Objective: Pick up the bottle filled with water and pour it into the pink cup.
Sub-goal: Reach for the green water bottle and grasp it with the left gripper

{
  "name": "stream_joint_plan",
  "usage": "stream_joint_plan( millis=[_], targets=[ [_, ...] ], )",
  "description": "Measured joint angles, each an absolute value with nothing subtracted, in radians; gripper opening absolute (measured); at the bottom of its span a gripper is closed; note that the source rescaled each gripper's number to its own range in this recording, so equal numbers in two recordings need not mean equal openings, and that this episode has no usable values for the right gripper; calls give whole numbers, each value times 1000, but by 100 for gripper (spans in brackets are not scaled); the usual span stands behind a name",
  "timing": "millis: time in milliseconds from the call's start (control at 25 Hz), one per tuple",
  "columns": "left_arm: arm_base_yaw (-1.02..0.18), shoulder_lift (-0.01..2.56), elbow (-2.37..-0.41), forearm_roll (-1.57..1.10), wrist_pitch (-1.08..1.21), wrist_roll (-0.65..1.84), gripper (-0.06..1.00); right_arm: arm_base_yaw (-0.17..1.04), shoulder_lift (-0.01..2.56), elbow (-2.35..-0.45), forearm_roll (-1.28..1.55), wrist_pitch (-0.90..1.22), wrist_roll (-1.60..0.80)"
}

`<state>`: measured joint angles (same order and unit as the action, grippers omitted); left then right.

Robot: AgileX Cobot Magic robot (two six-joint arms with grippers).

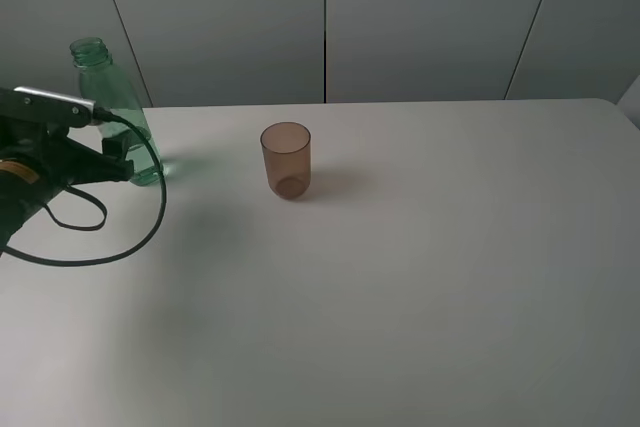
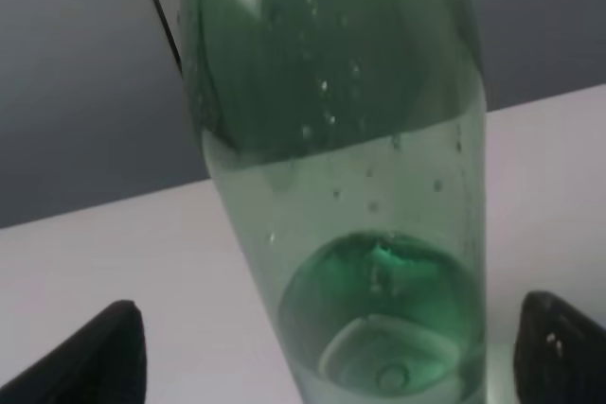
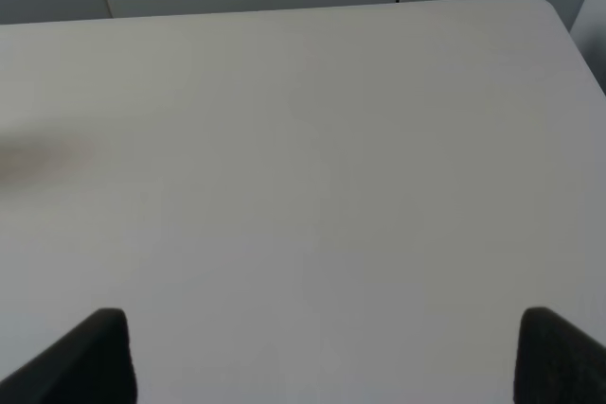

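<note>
Left gripper point(image 2: 331, 342) fingers spread wide, flanking the upright bottle point(image 2: 350, 139) base without contact; right gripper point(image 3: 327, 357) fingers spread, empty, above worktop point(image 3: 303, 139).

- The counter point(image 1: 430, 297) is a plain white surface, with a rounded corner at its far right.
- The bottle point(image 1: 113, 97) stands upright near the far left edge, uncapped, casting a green glow at its foot.
- The pink cup point(image 1: 286, 160) stands upright nearer the middle, mouth up, well apart from the bottle.
</note>
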<state>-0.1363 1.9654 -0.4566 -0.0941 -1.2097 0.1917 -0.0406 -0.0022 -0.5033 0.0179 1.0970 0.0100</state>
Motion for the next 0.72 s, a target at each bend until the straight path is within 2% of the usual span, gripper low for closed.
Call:
stream_joint_plan(
  millis=[720],
  targets=[
    [-111, 2128, -620, -40, -1212, 196, 100, -41, -2, -503, 18, 1097, 10]
  ],
)
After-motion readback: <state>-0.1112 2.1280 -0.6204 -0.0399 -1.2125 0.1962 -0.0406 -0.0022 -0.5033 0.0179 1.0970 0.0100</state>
